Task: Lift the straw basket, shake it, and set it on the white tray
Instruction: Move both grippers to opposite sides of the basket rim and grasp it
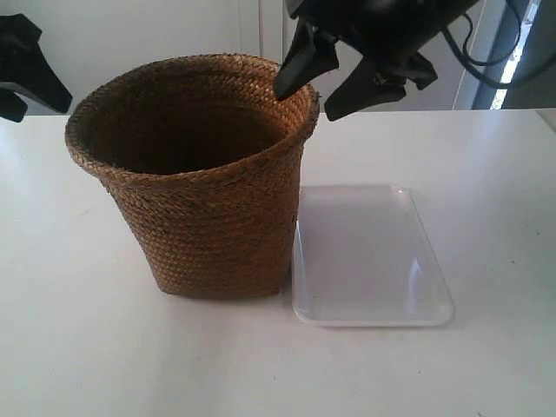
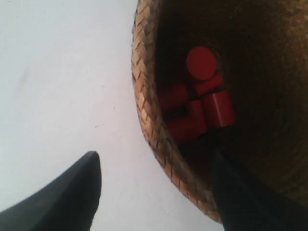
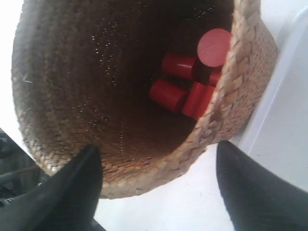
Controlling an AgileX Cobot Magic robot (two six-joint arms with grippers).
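Note:
The straw basket (image 1: 208,217) stands upright on the white table, its base right beside the white tray (image 1: 369,256), which lies flat. Several red cylinders (image 3: 187,82) lie at its dark bottom, also seen as red cylinders (image 2: 202,101) in the left wrist view. My right gripper (image 1: 304,104) is open above the back rim on the tray's side, one finger over the inside and one outside; the right wrist view shows this gripper (image 3: 159,149) holding nothing. My left gripper (image 2: 155,159) is open too, both fingers still just outside the braided rim (image 2: 144,96) without touching it. It appears in the exterior view as the left gripper (image 1: 30,100).
The white table (image 1: 87,365) stretches in front of the basket and tray. A corner of the tray (image 3: 288,120) shows beside the basket in the right wrist view. Cables hang from the arm at the exterior view's right.

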